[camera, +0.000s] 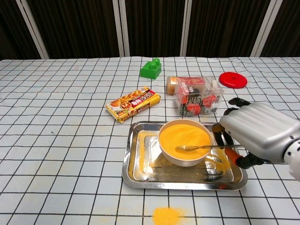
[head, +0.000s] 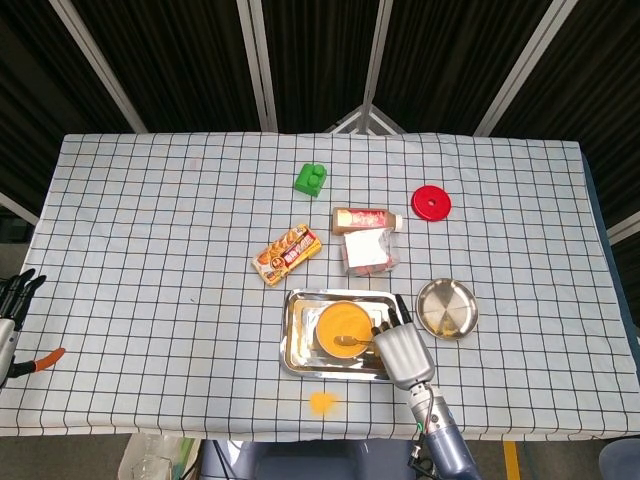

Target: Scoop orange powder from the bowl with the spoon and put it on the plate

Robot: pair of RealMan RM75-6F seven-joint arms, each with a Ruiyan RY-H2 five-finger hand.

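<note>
My right hand (camera: 262,136) grips the spoon (camera: 199,147) by its handle, with the spoon head dipped into the orange powder (camera: 184,134) in the bowl (camera: 185,159), just to the left of the hand. The bowl sits inside a steel tray (head: 295,345) on the checked desk (head: 150,250), and the hand hangs over the tray's right end. The plate (head: 447,308) lies just beyond and to the right of the hand, bare metal showing. Nearer to me than the hand, a small spill of orange powder (head: 321,401) lies on the desk in front of the tray. Farther out from the hand I see a clear snack box (camera: 197,96), a yellow snack packet (camera: 133,104), a green block (camera: 151,68) and a red lid (camera: 233,79). My left hand (head: 12,300) is far off at the desk's left edge, holding nothing, fingers apart.
</note>
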